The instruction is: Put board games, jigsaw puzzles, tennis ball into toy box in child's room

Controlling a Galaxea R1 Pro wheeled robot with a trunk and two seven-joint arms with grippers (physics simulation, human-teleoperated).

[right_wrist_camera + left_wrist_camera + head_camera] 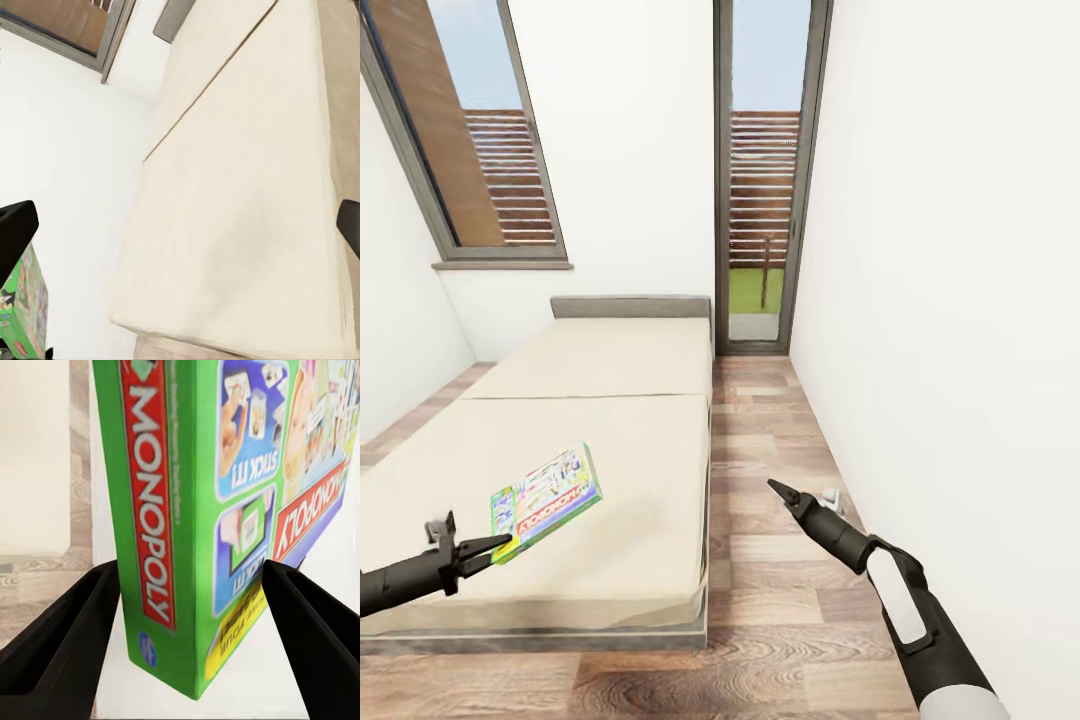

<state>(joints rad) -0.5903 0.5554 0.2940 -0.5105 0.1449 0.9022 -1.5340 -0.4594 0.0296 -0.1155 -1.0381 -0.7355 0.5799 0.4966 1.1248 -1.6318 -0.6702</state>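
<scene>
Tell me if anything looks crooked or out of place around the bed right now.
Only the Monopoly box: it is tilted above the bed rather than lying flat, pinched at one corner by the left gripper. The left wrist view shows both fingers against its sides. The right gripper hangs over the floor.

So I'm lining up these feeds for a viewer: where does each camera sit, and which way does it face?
Head view: high on the robot, facing forward and down over the bed toward the windows; both arms show, left hand and right hand.
Left wrist view: on the left arm, looking along its fingers at the gripped Monopoly box.
Right wrist view: on the right arm, facing the bed.
Shared: all three show the Monopoly box.
</scene>
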